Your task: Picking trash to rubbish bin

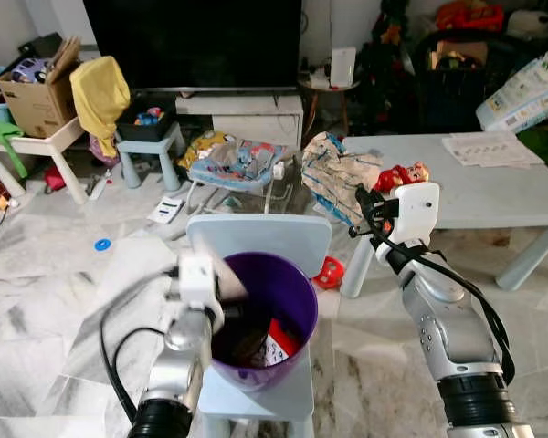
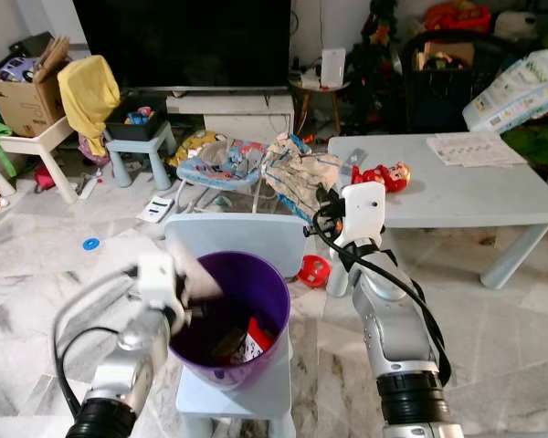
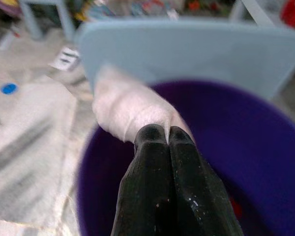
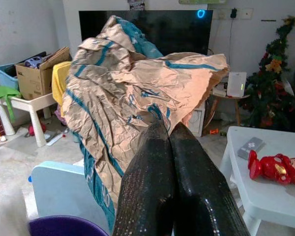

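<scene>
Across the back of the room, a big dark TV (image 1: 192,41) was parked on a low white stand (image 1: 242,114), and the marble floor (image 1: 36,292) in front of it was littered with toys and bits of paper. Off to the right, a pale grey surface (image 1: 493,196) was seen with a sheet of paper (image 1: 489,148) lying on it and a red toy figure (image 1: 404,174) near its left end. Over on the left, a cardboard box (image 1: 36,91) was perched on a small white table, with a yellow cloth (image 1: 100,91) draped just beside it.

Front and centre, a light blue child's chair (image 1: 260,239) was carrying the purple bin (image 1: 288,297) on its seat, and some red and brown trash was already lying at the bottom of the bin.

A crumpled brown paper wrapper with teal print (image 4: 132,108) was held up in the air by the right gripper (image 4: 169,130), between the chair's back and the surface's left end, above and to the right of the bin. Its jaws were pressed together on the wrapper's lower edge.

A smaller wad of whitish paper (image 3: 125,110) was pinched by the left gripper (image 3: 167,133) right over the bin's far-left rim, jaws squeezed tight on it.
</scene>
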`<state>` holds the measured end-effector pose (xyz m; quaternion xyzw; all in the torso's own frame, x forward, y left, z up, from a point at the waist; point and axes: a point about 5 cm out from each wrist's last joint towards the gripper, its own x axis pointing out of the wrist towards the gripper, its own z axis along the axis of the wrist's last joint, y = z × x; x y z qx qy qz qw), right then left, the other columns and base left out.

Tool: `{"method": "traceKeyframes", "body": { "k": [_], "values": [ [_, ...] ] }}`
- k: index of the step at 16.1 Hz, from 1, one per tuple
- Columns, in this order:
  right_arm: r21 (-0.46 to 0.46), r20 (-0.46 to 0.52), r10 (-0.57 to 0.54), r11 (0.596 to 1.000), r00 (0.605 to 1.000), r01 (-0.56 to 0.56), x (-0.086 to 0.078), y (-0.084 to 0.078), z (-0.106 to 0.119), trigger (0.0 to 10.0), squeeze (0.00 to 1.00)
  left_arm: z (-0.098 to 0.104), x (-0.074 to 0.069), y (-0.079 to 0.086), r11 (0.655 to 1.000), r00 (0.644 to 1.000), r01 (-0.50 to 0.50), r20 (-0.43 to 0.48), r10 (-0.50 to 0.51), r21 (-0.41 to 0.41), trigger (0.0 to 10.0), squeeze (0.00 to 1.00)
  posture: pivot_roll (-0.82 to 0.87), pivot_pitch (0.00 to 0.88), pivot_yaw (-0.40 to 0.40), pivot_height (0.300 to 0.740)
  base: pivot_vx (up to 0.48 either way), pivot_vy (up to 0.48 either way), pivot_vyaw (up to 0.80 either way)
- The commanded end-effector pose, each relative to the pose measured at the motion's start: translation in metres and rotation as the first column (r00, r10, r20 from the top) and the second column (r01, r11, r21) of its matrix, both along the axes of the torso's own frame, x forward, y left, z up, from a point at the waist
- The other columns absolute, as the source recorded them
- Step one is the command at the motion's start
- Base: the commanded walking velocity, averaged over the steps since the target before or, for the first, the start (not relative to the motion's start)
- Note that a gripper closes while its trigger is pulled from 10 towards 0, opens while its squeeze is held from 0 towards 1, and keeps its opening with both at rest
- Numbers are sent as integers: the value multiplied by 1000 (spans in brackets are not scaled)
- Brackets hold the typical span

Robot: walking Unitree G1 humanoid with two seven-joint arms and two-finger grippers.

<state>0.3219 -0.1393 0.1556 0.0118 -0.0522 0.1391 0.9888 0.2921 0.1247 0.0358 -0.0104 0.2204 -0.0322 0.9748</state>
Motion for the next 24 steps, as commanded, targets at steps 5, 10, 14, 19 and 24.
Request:
{"method": "traceKeyframes", "body": {
  "k": [5, 10, 14, 19, 24],
  "values": [
    [-4, 6, -14, 1000, 1000, 14, -1, -5, 3, 0, 0, -20, -1, -21, 985, 973, 161, -156, -169, -59, 4510, 0, -46, 0, -28, 740, 0, 0, 0],
    [-12, 3, -23, 1000, 1000, 23, -2, -8, 2, 0, 0, -33, -5, -18, 989, 963, 112, -235, -131, -93, 10000, 1000, -48, 0, -27, 740, 0, 0, 0],
    [-7, -6, -5, 1000, 1000, 5, 0, -2, 0, 0, 0, -35, -6, -6, 995, 967, 60, -243, -78, -82, 10000, 1000, -9, 0, -32, 740, 0, 0, 0],
    [6, -45, 9, 1000, 999, -9, 1, 5, -12, 0, 0, -4, -8, 18, 999, 1000, -21, -19, 20, -45, 10000, 1000, 40, 0, -24, 740, 0, 0, 0],
    [-72, -191, 81, 993, 978, -97, 22, 26, -49, 0, 0, 42, -59, 42, 998, 969, 60, 237, -66, 33, 10000, 1000, 152, 0, -43, 740, 0, 0, 0]
  ]
}}
